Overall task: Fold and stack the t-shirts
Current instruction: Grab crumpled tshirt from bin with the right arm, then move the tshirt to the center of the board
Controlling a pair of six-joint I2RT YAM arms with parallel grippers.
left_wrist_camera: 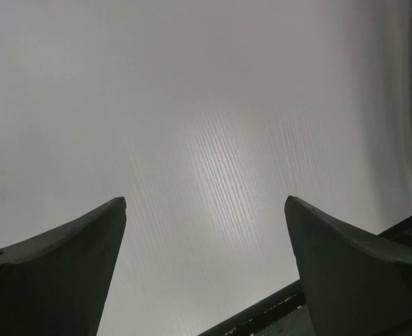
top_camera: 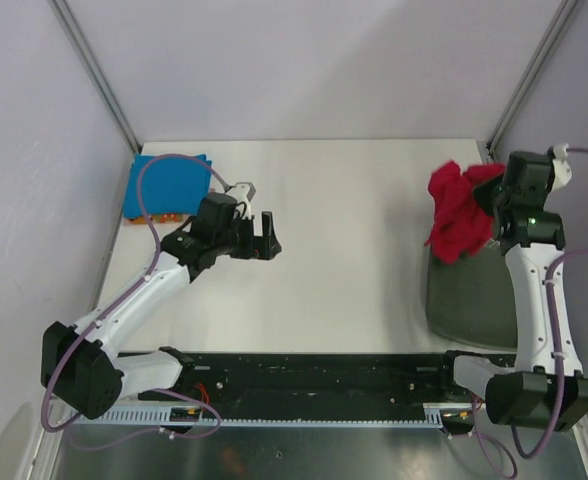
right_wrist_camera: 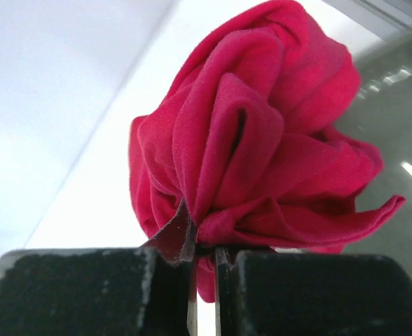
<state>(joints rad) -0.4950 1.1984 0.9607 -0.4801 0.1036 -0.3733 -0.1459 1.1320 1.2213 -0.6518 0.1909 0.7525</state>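
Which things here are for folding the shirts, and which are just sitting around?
For the job:
- red t-shirt, pinched in the right gripper
- blue t-shirt, folded at the far left
- orange t-shirt, peeking out under the blue one

Just lying about:
- dark grey bin by the right arm
- table

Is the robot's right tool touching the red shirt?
Touching. The right wrist view shows the right tool pinched shut on a fold of the red t-shirt, with the cloth squeezed between its closed jaws.
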